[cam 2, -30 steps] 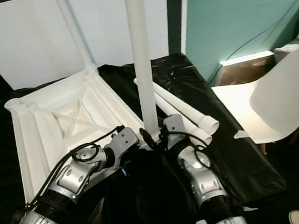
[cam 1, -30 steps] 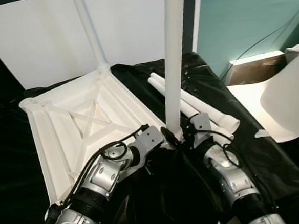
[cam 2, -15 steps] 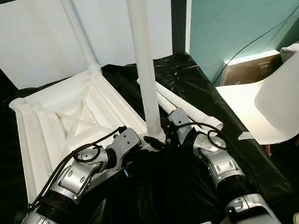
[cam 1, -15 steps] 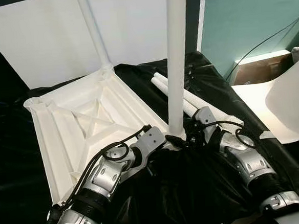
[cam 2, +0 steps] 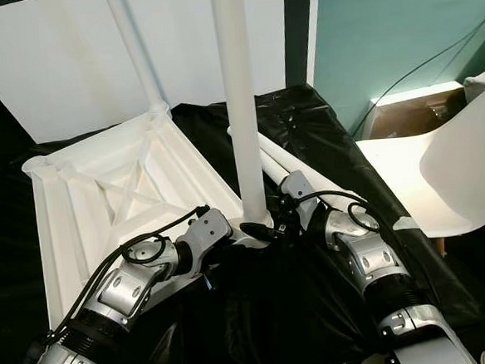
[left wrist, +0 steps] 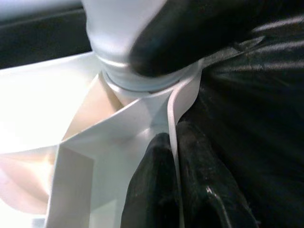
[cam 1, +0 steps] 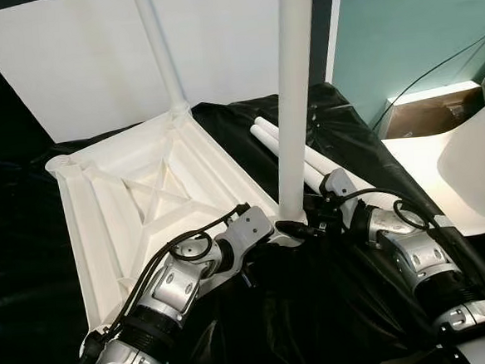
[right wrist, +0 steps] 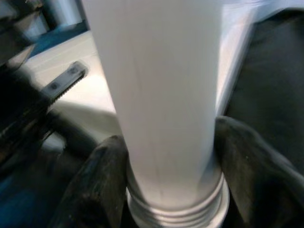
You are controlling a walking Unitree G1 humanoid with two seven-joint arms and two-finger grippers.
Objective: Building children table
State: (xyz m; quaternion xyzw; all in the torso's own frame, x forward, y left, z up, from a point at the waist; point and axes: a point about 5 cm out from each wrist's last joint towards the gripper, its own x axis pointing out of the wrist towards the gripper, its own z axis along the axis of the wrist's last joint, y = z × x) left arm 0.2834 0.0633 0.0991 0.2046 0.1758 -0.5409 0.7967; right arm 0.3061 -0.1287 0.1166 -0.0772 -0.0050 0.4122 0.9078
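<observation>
- Left eye view: the upturned white tabletop (cam 1: 135, 198) lies on black sheeting (cam 1: 335, 309). One leg already stands in its far corner (cam 1: 160, 54). A second, upright leg (cam 1: 291, 104) sits at the near corner socket, with the left gripper (cam 1: 273, 232) and right gripper (cam 1: 312, 223) meeting at its base.
- Right eye view: spare legs (cam 2: 296, 174) lie beside the tabletop, so roughly half the legs seem left to fit. A white chair (cam 2: 442, 176) stands to the right.
- Left wrist view: the left gripper's fingers (left wrist: 156, 190) pinch the tabletop's thin edge, below the socket (left wrist: 142, 90).
- Right wrist view: the right gripper's fingers (right wrist: 95, 180) clasp the upright leg just above its threaded end (right wrist: 180, 209), probably not fully screwed home.
</observation>
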